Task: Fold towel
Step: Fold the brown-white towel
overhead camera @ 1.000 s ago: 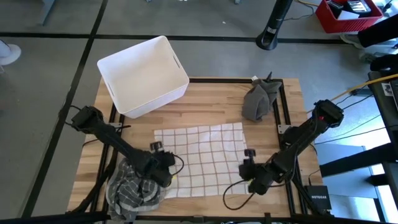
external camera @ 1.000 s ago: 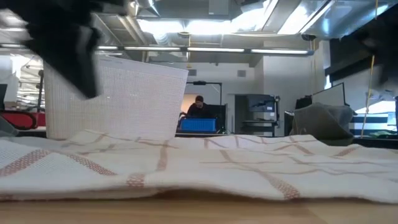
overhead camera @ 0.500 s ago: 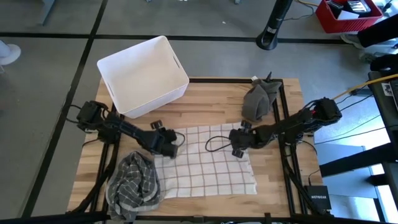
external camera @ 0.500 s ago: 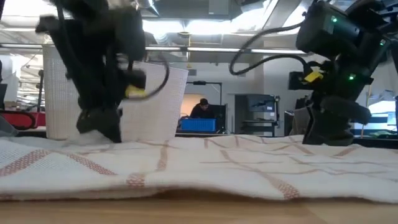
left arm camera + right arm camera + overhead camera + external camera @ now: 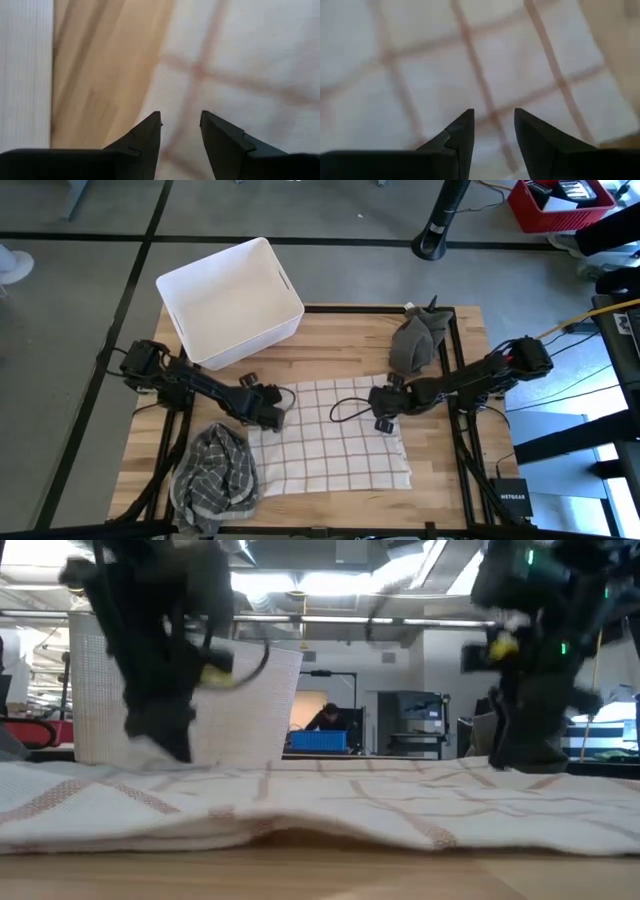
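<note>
Towel [image 5: 330, 435] flat mid-table (checked); left gripper [image 5: 277, 402] and right gripper [image 5: 381, 408] at its far corners, fingers apart.

White cloth towel with a thin reddish-brown grid, spread flat

The white checked cloth towel [image 5: 330, 435] is laid open as a rough rectangle on the wooden surface [image 5: 340, 345], toward the front edge and centred. In the low view, its near edge [image 5: 300, 825] is seen slightly rumpled, with a small raised wrinkle near the middle.
</note>
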